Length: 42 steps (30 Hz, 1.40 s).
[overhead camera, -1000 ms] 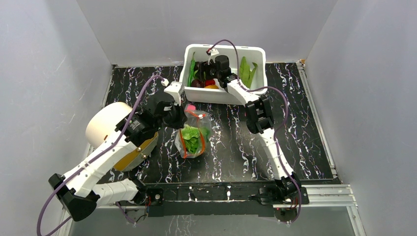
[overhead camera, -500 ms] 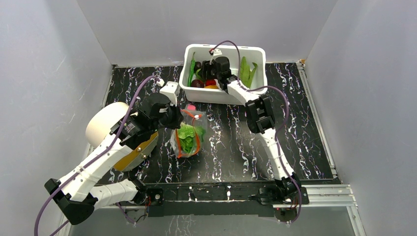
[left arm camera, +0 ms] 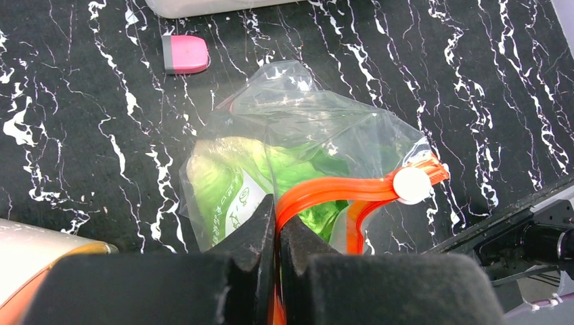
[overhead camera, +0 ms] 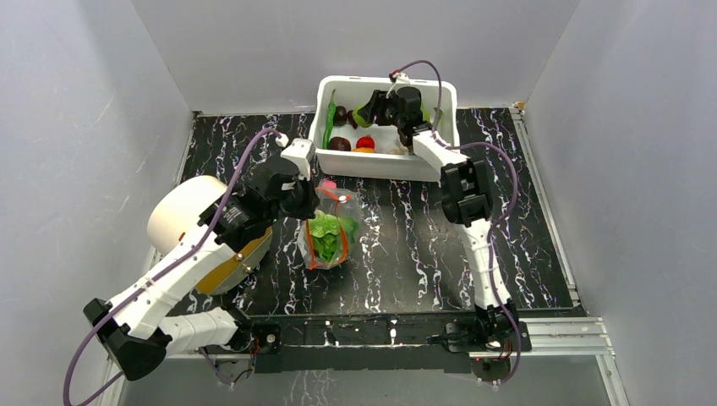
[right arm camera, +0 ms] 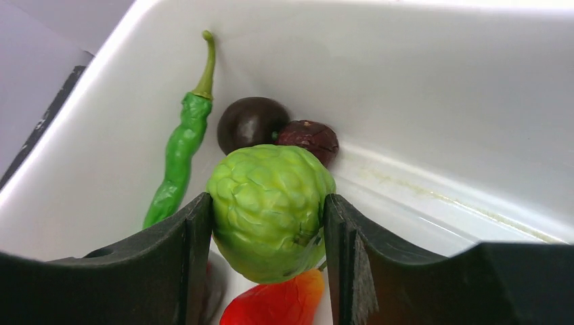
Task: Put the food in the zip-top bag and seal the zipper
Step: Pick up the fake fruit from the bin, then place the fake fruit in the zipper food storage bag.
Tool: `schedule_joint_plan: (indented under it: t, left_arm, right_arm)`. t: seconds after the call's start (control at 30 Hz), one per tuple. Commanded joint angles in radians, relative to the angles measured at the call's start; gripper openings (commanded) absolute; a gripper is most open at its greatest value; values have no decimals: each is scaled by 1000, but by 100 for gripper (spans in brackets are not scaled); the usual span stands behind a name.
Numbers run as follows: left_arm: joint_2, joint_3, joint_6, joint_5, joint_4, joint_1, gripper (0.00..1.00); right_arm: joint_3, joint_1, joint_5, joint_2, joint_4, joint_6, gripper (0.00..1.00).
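The clear zip-top bag lies on the black mat with the pale-green leafy cabbage inside. Its mouth stands open, and a white slider sits at one end of the orange zipper. My left gripper is shut on the zipper strip at the bag's near edge. Over the white tub, my right gripper is shut on the green ball, held above the tub's floor. Under it lie a long green pod, two dark purple rounds and a red-orange piece.
A small pink block lies on the mat between the bag and the tub. A white cylinder and a tan piece sit at the left beside my left arm. Grey walls close in three sides.
My right gripper has closed on the green ball and carried it up and to the right inside the tub. The left gripper keeps its hold on the zipper, and the bag has shifted slightly.
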<state>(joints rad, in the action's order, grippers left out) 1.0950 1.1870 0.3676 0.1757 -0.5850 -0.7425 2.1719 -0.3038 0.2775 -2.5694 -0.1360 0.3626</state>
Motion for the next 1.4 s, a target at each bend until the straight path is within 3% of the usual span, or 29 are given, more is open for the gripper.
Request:
schedule_joint_plan:
  t: [0.0, 0.27, 0.6, 0.93, 1.07, 1.37]
  left_arm:
    - [26, 52, 32, 0, 22, -2, 0]
    - [145, 132, 65, -30, -36, 2, 0]
    - [212, 198, 92, -85, -72, 9, 0]
    - [244, 215, 201, -148, -95, 32, 0]
    - [268, 225, 245, -208, -97, 52, 0]
    - [308, 252, 280, -264, -69, 72, 0]
  right_arm:
    - [-37, -9, 39, 144, -77, 16, 12]
    - [-213, -9, 49, 342, -67, 28, 12]
    - [-561, -15, 38, 721, -20, 78, 10]
    - [-958, -81, -40, 1236, 215, 205, 11]
    - [-1040, -100, -71, 1428, 307, 217, 11]
    - [-1244, -166, 4, 1669, 387, 366, 9]
